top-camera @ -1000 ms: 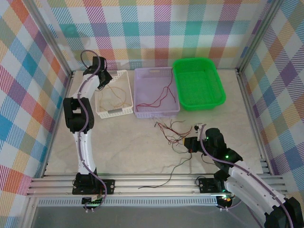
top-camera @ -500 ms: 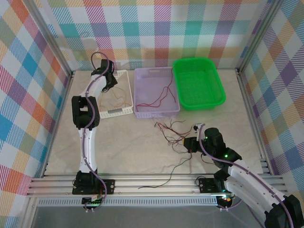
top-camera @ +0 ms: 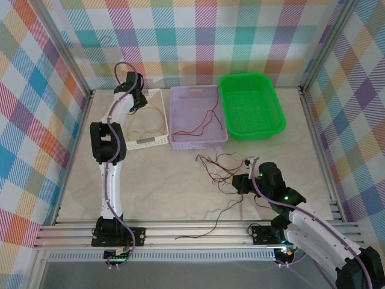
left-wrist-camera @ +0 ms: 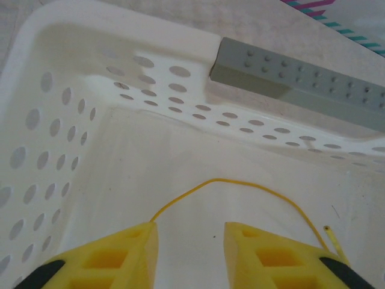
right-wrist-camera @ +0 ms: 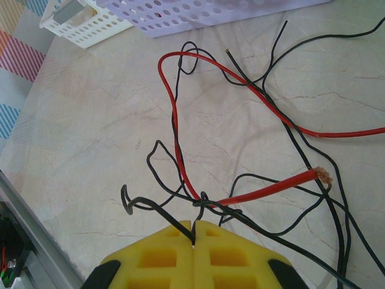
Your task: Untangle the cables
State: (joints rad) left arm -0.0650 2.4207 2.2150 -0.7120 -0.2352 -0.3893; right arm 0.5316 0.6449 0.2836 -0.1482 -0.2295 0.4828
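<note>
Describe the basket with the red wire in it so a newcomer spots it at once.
Three baskets line the far side of the table. Take the middle one, flanked by the white basket and the green basket. It is the lavender basket, with a red cable inside.

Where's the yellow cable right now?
The yellow cable lies on the floor of the white basket, left of the lavender basket in the top view. In the left wrist view it arcs just ahead of the open left gripper.
</note>
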